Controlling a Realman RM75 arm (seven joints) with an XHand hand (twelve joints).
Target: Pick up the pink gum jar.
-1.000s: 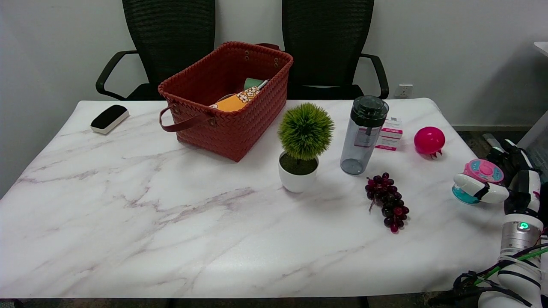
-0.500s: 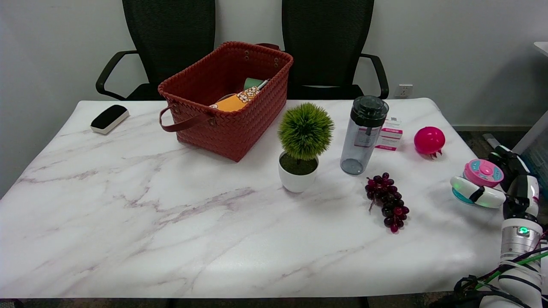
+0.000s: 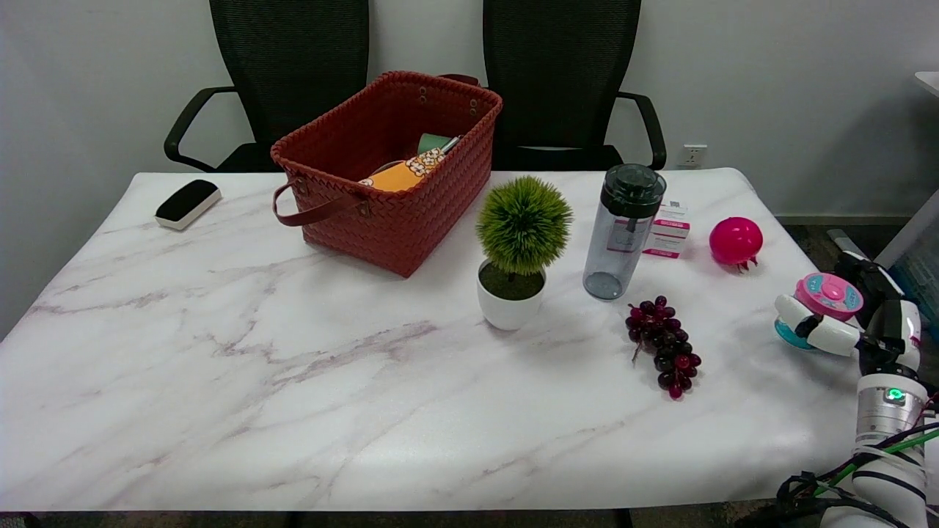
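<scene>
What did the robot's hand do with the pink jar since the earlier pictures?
The right hand kept its fingers wrapped around the pink gum jar at the table's right edge, shifting slightly; the jar barely moved. The grapes, water bottle, potted plant and basket stayed put.

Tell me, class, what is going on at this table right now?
A robot's right hand is at the table's right edge, its fingers wrapped around the pink gum jar. Whether the jar has left the surface cannot be told from this view. Everything else lies untouched: the grapes, the water bottle, the potted plant, the pink ball and the red basket.
</scene>
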